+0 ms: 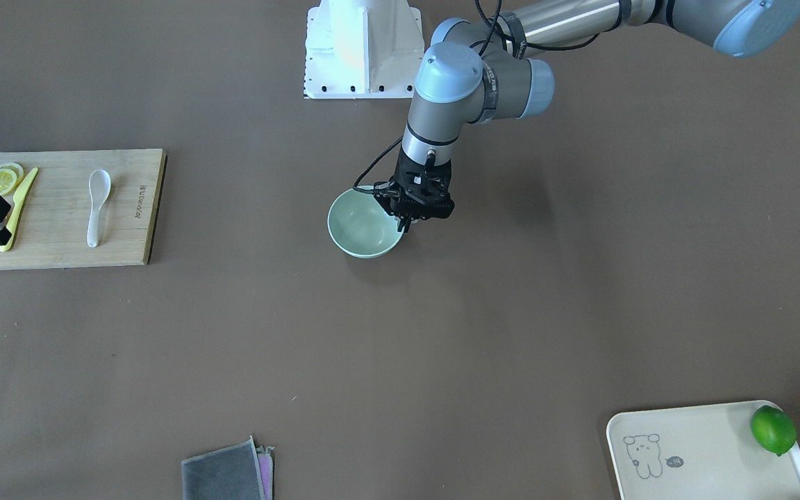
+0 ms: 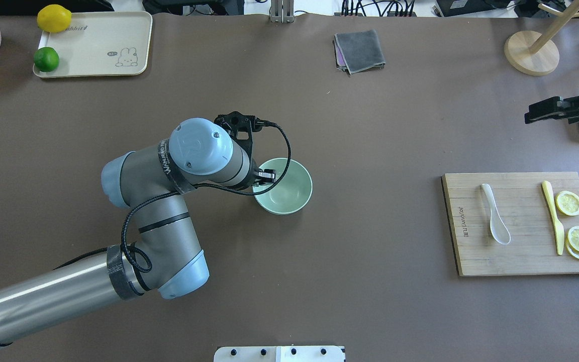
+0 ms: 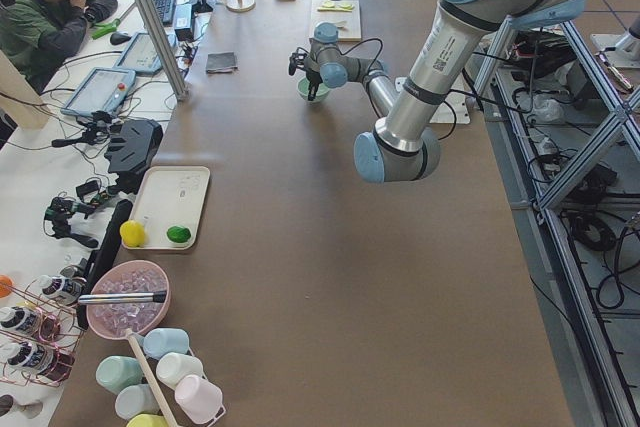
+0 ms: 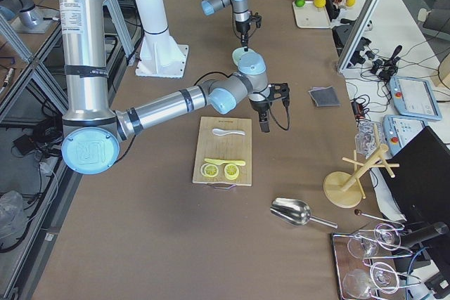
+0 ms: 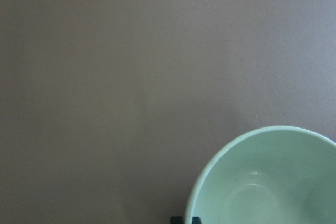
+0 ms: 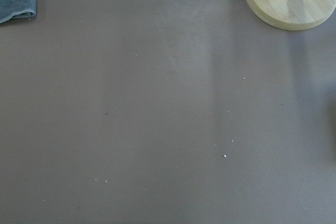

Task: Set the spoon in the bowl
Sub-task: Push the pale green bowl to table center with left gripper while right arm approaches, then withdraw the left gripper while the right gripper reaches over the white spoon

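Note:
The white spoon (image 2: 495,221) lies on a wooden cutting board (image 2: 520,261) at the table's right; it also shows in the front-facing view (image 1: 98,205). The mint-green bowl (image 2: 287,193) stands empty mid-table, also in the front-facing view (image 1: 362,226) and the left wrist view (image 5: 273,182). My left gripper (image 1: 405,226) points down at the bowl's rim, its fingertips (image 5: 177,220) close together on the rim. My right gripper (image 2: 533,113) hovers open and empty beyond the board's far right, apart from the spoon.
A yellow knife (image 2: 553,216) and lemon slices (image 2: 569,203) share the board. A grey cloth (image 2: 359,50) lies at the far edge. A cream tray (image 2: 93,45) with a lime and a lemon sits far left. A wooden stand (image 2: 531,53) is far right.

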`<state>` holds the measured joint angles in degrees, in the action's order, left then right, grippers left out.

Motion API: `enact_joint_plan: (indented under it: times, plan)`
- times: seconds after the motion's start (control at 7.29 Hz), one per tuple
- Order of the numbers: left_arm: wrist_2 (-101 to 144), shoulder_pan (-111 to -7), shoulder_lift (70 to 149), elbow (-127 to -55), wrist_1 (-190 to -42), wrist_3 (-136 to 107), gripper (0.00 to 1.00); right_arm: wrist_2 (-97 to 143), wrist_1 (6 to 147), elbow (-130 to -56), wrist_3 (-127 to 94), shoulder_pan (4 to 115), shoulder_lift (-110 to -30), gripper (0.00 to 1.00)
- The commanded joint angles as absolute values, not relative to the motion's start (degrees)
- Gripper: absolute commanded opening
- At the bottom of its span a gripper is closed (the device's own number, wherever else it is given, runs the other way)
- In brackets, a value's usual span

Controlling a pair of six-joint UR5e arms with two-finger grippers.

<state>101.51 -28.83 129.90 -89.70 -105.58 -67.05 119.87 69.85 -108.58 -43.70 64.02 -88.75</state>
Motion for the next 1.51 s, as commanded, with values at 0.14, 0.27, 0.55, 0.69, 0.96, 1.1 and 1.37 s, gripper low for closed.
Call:
enact_joint_plan:
  times: [0.14,0.27,0.55,0.69,0.96,1.1,1.37]
  plan:
    - [100.46,-31.62,128.77,-93.75,-104.69,-66.19,0.98,120.32,69.87,-110.73,-45.70,62.41,-88.51,1.00]
    - [103.33,-35.03,124.76,-98.13,-102.24,-60.35,0.98,119.54,69.96,-112.83,-50.49,59.97,-88.59,1.00]
    - [112.28,-45.40,116.67,-101.42,-102.21,-46.73,0.98,113.50,70.05,-115.22,-57.62,51.46,-89.65,1.00]
    - [112.76,-47.27,114.98,-101.34,-102.22,-42.84,0.98,110.51,70.05,-114.35,-58.53,48.11,-90.69,1.00]
    - [112.33,-47.37,114.61,-101.34,-102.39,-42.45,0.98,107.94,69.87,-111.64,-58.10,45.19,-92.46,0.94]
    - [112.32,-47.46,114.52,-101.42,-102.39,-42.45,0.98,107.84,68.48,-109.45,-58.10,44.39,-92.29,0.89]
    - [112.15,-47.37,114.52,-101.51,-102.39,-42.45,0.98,107.41,61.73,-104.27,-58.53,42.99,-92.37,0.80]
